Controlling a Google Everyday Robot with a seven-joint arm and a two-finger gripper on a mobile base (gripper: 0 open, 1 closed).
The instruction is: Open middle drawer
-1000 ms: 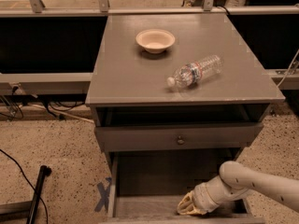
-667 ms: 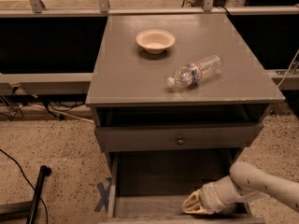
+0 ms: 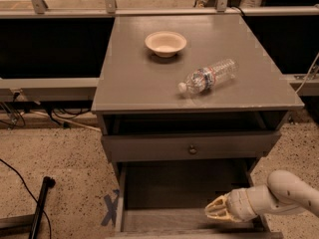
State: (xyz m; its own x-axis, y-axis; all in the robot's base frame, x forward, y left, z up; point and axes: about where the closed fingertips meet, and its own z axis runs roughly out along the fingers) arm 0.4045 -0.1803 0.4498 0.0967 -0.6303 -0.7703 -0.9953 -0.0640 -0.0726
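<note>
The middle drawer (image 3: 149,148) is a wide, shallow grey front with a small round metal knob (image 3: 192,149) at its centre, under the cabinet top. Its front stands slightly proud of the cabinet frame. My gripper (image 3: 213,211) is well below and to the right of the knob. It hovers over the front right part of the pulled-out bottom drawer (image 3: 174,183) and points left. Its pale fingers are together and hold nothing. The white arm (image 3: 284,195) comes in from the lower right.
A cream bowl (image 3: 165,43) and a plastic water bottle (image 3: 208,75) lying on its side are on the cabinet top (image 3: 129,78). A dark recess shows above the middle drawer. A black pole (image 3: 41,203) and cables lie on the floor at left. Blue tape marks the floor by the cabinet.
My gripper has moved to the right and slightly up over the open bottom drawer. The drawers, bowl and bottle have not moved.
</note>
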